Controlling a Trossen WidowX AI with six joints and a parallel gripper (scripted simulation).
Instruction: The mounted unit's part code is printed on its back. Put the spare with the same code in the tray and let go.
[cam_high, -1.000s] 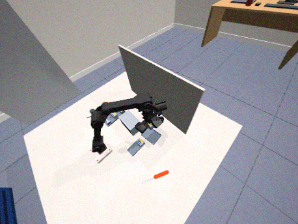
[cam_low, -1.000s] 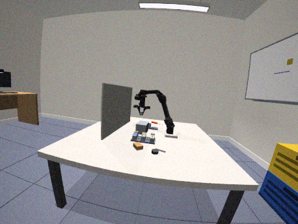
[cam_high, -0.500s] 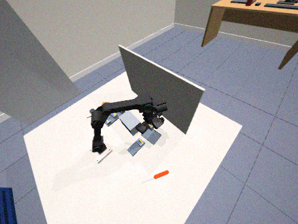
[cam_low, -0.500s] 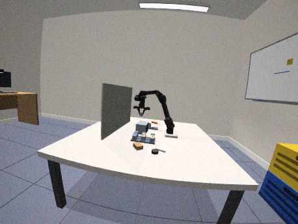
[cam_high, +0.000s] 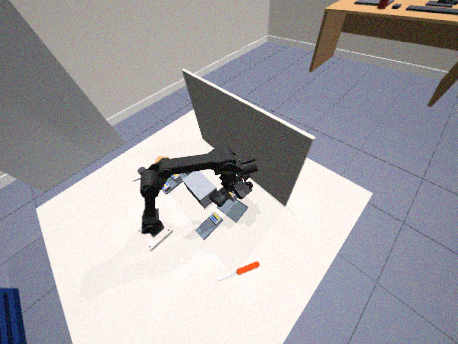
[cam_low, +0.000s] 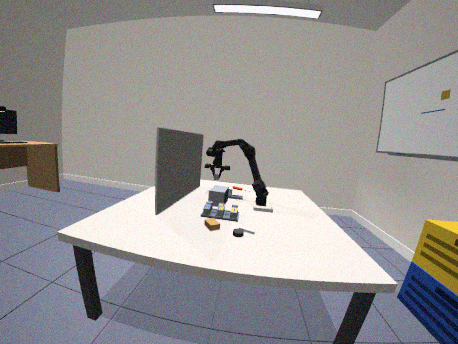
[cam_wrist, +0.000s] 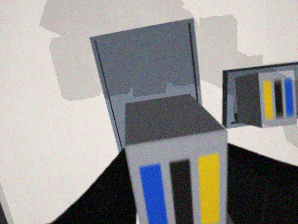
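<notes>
Fingers of the gripper (cam_high: 231, 195) (cam_low: 216, 175) (cam_wrist: 177, 185) stand part-way apart, clamped on a grey striped block (cam_high: 232, 195) (cam_low: 216, 176) (cam_wrist: 175, 120), seemingly the chosen spare, above the square tray (cam_high: 235, 212) (cam_wrist: 145, 60). Good placement likely means centring over that tray, squaring to its edges, lowering gently, then releasing. The block's pale face wears blue, black and yellow bars beneath a darker top.

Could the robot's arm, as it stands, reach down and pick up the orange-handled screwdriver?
Probably not yet: the gripper is shut on a striped block, which it would need to release first. Nothing seems to stand between it and the screwdriver.
</notes>
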